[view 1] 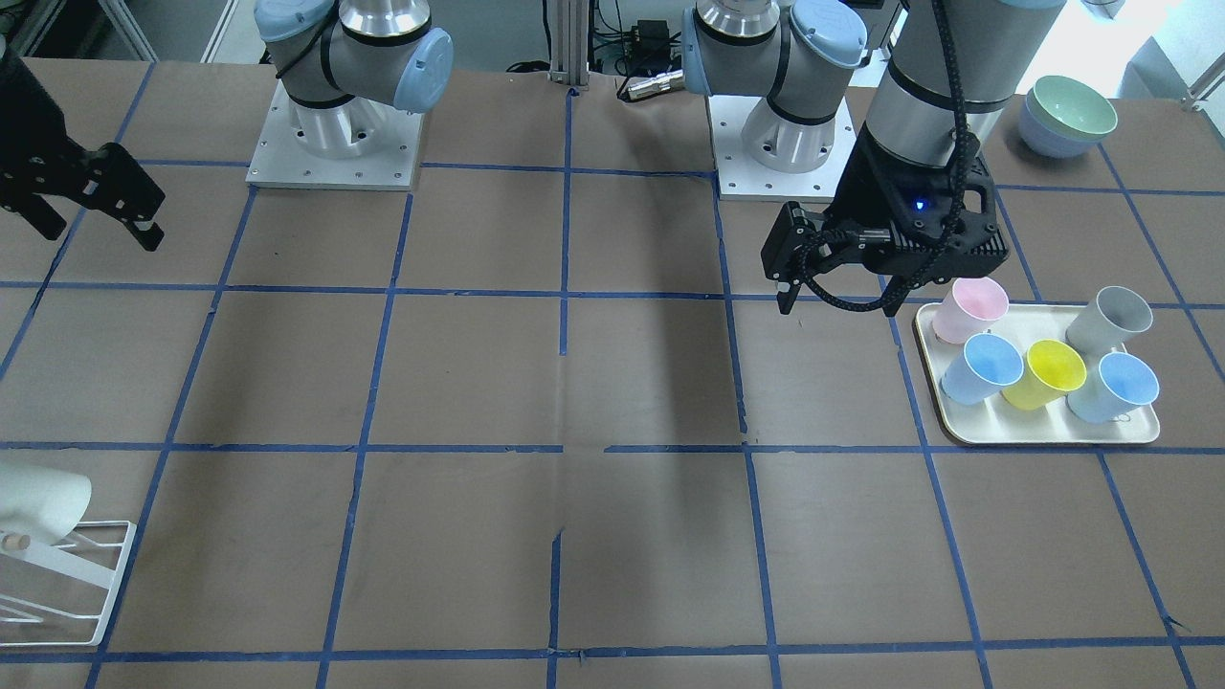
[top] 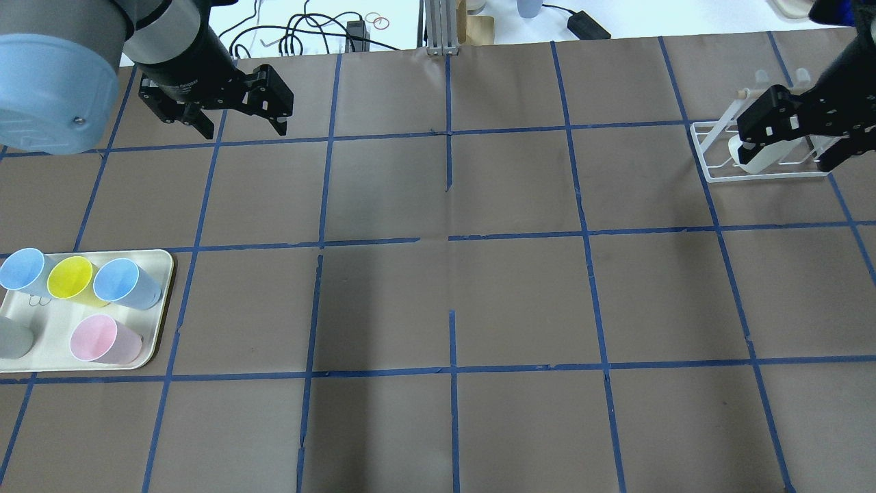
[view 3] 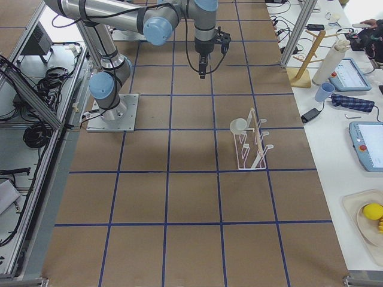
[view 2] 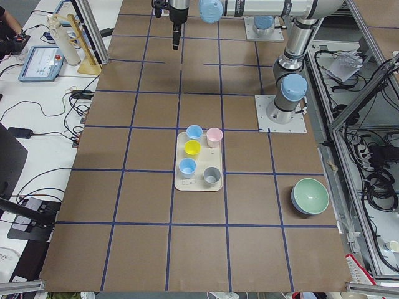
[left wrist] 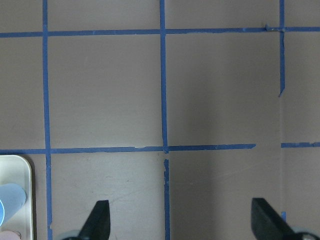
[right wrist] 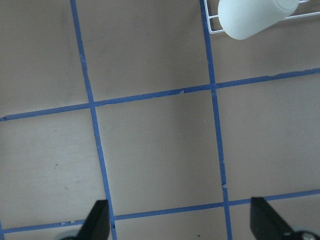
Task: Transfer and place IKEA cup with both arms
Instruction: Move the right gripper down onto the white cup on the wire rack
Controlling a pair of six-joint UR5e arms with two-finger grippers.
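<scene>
The off-white IKEA cup point(top: 753, 159) lies on its side on a peg of the white wire rack point(top: 706, 152) at the table's right end. It also shows in the front view point(view 1: 40, 500), the exterior right view point(view 3: 238, 125) and the right wrist view point(right wrist: 254, 18). My right gripper point(top: 787, 152) is open and empty, high above the table and apart from the rack point(view 3: 202, 70); in its wrist view point(right wrist: 181, 220) the cup is at the top edge. My left gripper point(top: 243, 129) is open and empty over bare table point(left wrist: 182, 220), beside the tray point(view 1: 840, 304).
A cream tray point(top: 156, 346) at the left end holds two blue cups, a yellow cup point(top: 70, 277), a pale pink cup point(top: 96, 339) and a grey cup point(view 1: 1110, 321). Stacked green and blue bowls point(view 1: 1067, 117) stand near the left arm's base. Blue tape grids the brown table.
</scene>
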